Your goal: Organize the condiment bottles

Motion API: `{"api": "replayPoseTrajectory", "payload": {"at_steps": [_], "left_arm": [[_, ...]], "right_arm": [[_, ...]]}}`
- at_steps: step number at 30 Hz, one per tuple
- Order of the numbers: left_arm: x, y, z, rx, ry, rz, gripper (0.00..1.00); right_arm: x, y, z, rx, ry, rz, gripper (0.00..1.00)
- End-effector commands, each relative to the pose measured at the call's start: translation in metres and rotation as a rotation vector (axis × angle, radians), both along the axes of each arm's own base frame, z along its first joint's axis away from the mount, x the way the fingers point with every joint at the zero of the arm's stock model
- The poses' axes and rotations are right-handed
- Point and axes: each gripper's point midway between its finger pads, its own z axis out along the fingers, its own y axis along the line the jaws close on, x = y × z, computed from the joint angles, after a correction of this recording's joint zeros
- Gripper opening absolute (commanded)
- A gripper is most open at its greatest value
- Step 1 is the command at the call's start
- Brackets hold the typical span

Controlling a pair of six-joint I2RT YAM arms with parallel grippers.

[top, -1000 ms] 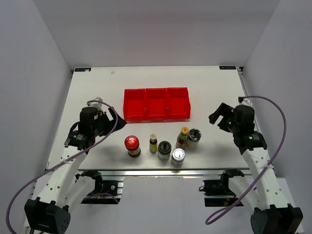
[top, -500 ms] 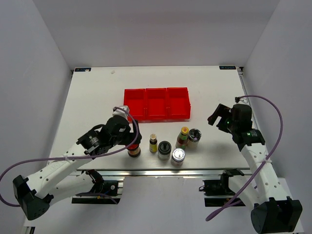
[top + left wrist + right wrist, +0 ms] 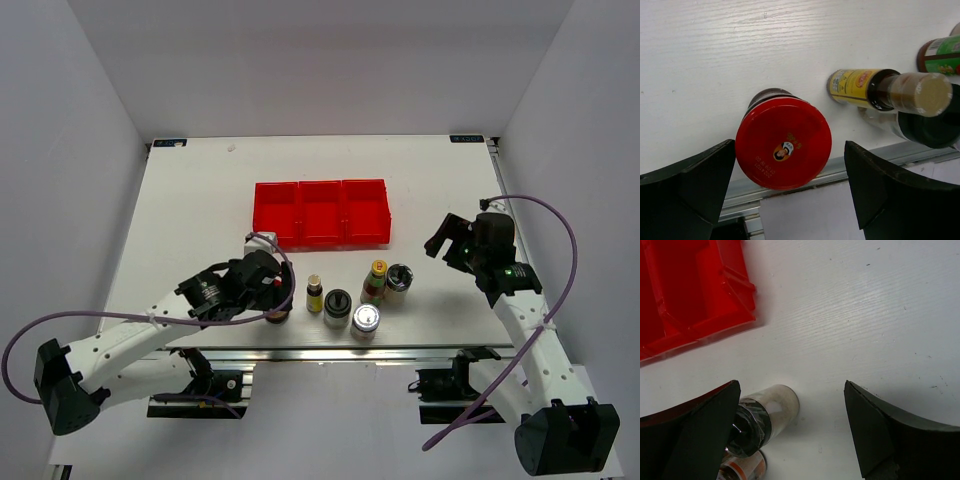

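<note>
Six condiment bottles stand in a loose row near the table's front edge. The red-lidded dark jar point(image 3: 783, 143) lies between the open fingers of my left gripper point(image 3: 274, 292) point(image 3: 790, 195), which hovers over it without touching. Right of it stand the thin yellow-labelled bottle point(image 3: 314, 294) point(image 3: 880, 90), the black-lidded jar point(image 3: 337, 308), the silver-lidded jar point(image 3: 365, 322), the yellow-capped bottle point(image 3: 375, 281) and the dark-metallic-lidded jar point(image 3: 399, 283) point(image 3: 760, 422). My right gripper point(image 3: 440, 240) point(image 3: 790, 430) is open and empty, just right of that jar.
Three joined red plastic bins point(image 3: 320, 212) point(image 3: 690, 290) sit behind the bottles at mid-table. The table's front edge with its metal rail point(image 3: 865, 160) runs right below the red-lidded jar. White walls enclose the table on three sides.
My left arm has swung from the left side of the table rightward and down over the red-lidded jar. The right arm has barely moved. No bottle has shifted.
</note>
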Motion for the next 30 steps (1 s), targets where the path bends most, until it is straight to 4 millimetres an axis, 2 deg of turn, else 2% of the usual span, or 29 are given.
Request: {"api": "replayPoseTrajectory", "payload": {"at_steps": [1, 6, 13, 18, 23, 27, 30], "left_arm": [[0.004, 0.004, -0.010, 0.033, 0.002, 0.041, 0.98], [0.010, 0.006, -0.026, 0.102, 0.018, 0.072, 0.98], [0.013, 0.005, -0.029, 0.099, 0.008, 0.084, 0.96], [0.012, 0.002, -0.028, 0.097, 0.014, 0.065, 0.71], [0.014, -0.003, -0.026, 0.084, 0.011, 0.055, 0.57], [0.022, -0.003, -0.009, 0.076, -0.031, 0.077, 0.53], [0.039, -0.003, 0.020, 0.064, -0.123, 0.123, 0.52]], "right_arm": [[0.005, 0.000, 0.012, -0.007, -0.030, 0.016, 0.89], [0.005, 0.001, 0.011, -0.007, -0.030, 0.018, 0.89], [0.006, 0.001, 0.010, -0.006, -0.033, 0.021, 0.89], [0.006, 0.001, 0.009, -0.008, -0.033, 0.021, 0.89], [0.006, 0.001, 0.009, -0.006, -0.033, 0.020, 0.89], [0.005, 0.001, 0.010, -0.007, -0.036, 0.021, 0.89], [0.006, 0.000, 0.011, -0.008, -0.041, 0.019, 0.89]]}}
